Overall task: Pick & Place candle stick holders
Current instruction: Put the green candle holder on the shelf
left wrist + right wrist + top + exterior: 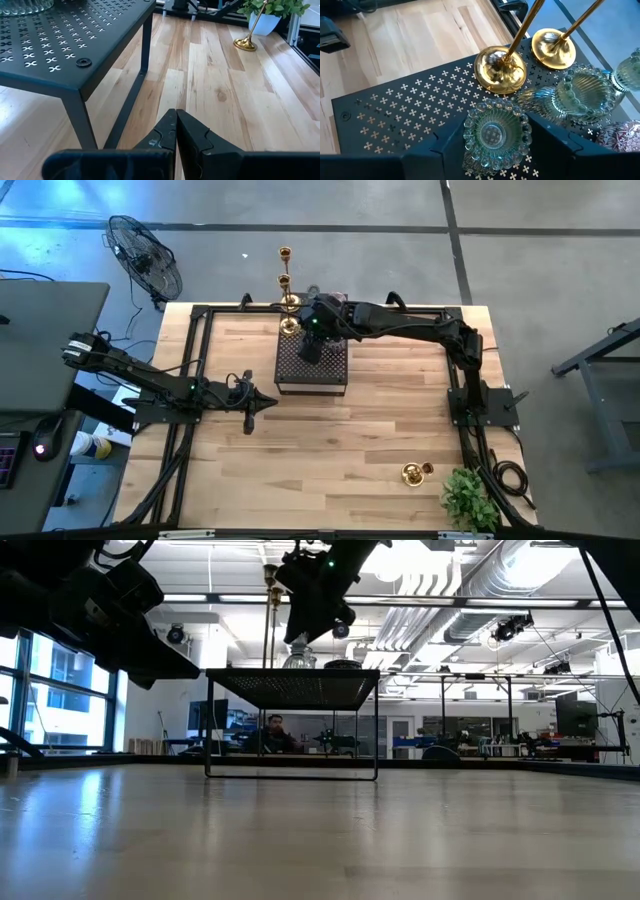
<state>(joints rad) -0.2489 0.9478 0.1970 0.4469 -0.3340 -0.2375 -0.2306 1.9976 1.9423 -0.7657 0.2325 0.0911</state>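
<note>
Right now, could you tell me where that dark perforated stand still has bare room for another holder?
The dark perforated metal stand is bare on the side towards the table's middle. Its far side is crowded: two gold candlesticks, ribbed green glass cups, and the right gripper around one.

Wooden plank table [330,460] is set on a grey concrete floor [560,260] crossed by dark seams. A black floor fan [145,255] is seen beside the table's far-left corner — a grey desk [45,330] is placed further left of it. Beyond the table, an open hall is seen: white ceiling ducts [470,590], strip lights, tall windows [50,700] at left — a seated person [275,733] and monitors are visible behind.
</note>
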